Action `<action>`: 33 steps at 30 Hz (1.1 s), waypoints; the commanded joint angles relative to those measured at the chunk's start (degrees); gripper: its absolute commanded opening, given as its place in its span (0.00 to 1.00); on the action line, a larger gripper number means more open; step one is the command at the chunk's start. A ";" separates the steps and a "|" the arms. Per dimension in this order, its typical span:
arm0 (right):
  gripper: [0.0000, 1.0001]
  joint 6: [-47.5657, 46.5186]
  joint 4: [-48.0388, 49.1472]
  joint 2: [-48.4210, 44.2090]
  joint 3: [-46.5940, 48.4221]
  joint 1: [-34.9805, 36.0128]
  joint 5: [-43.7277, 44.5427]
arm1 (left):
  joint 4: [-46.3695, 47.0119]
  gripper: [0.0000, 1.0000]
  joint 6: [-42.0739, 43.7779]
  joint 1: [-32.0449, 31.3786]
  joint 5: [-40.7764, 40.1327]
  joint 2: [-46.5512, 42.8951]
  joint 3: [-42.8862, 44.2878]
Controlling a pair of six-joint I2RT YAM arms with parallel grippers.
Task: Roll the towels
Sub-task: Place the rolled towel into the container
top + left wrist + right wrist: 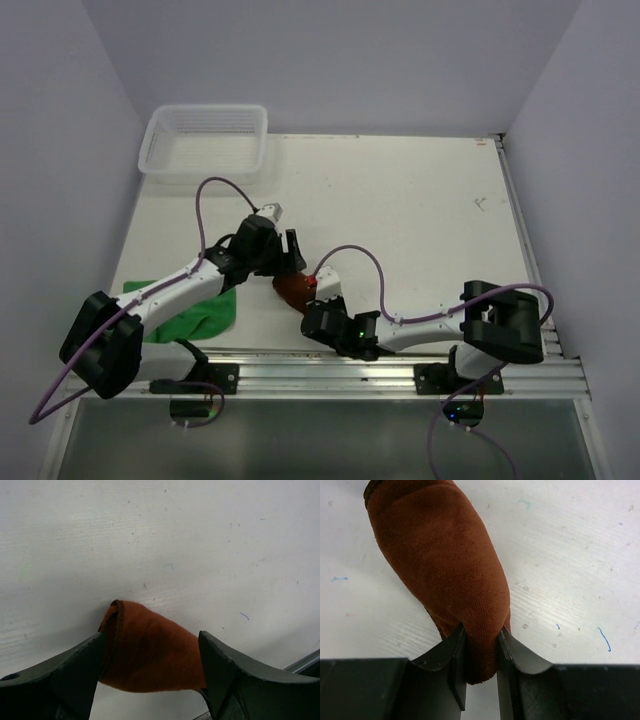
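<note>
Right claw (480, 630) is pinching the near end of the brown towel (445, 555), both fingers biting into the cloth w/ a fold squeezing down btwn them. Left claw (151, 640) is hanging spread wide, one finger on each side of that same towel's other end. The cloth is filling the gap btwn them, but I can't tell if either finger is pressing on it.

I'm seeing the table (420, 220) taking up most of the top view: white, scuffed, w/ small pen marks. Basket (200, 172), white mesh, is sitting at the far left corner, well apart from both arms. Green towel (200, 318) is lying crumpled near the front left edge, partly under the left arm, w/ no claw on it.

Brown towel is lying bunched into a thick folded lump near front-centre of the table, btwn the two claws: left claw over its far end, right claw on its near end. On the rt wrist cam it's stretching away from the fingers, resting on the table. On the left wrist cam a hemmed edge is curling up on the lump's left side.
</note>
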 commanded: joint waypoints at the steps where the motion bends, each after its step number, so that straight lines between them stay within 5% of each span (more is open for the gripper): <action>1: 0.16 -0.09 -1.23 2.19 3.58 0.47 9.25 | -8.02 0.79 1.78 0.40 -2.02 -2.65 2.64; 6: 0.17 0.09 -0.79 2.81 4.90 1.26 11.80 | -11.01 0.80 -0.14 0.49 -0.27 -5.46 1.33; 12: 0.16 -2.28 1.50 5.53 7.71 2.32 11.54 | -9.52 1.00 -4.80 0.40 1.67 -7.48 -1.66; 21: 0.16 -1.41 -1.13 10.54 11.93 5.22 15.22 | -4.95 1.00 -11.49 -0.47 2.99 -3.54 -1.84; 33: 0.16 5.53 -14.05 16.17 19.31 7.59 23.84 | -12.15 1.00 -11.49 -2.24 -0.87 -3.97 0.01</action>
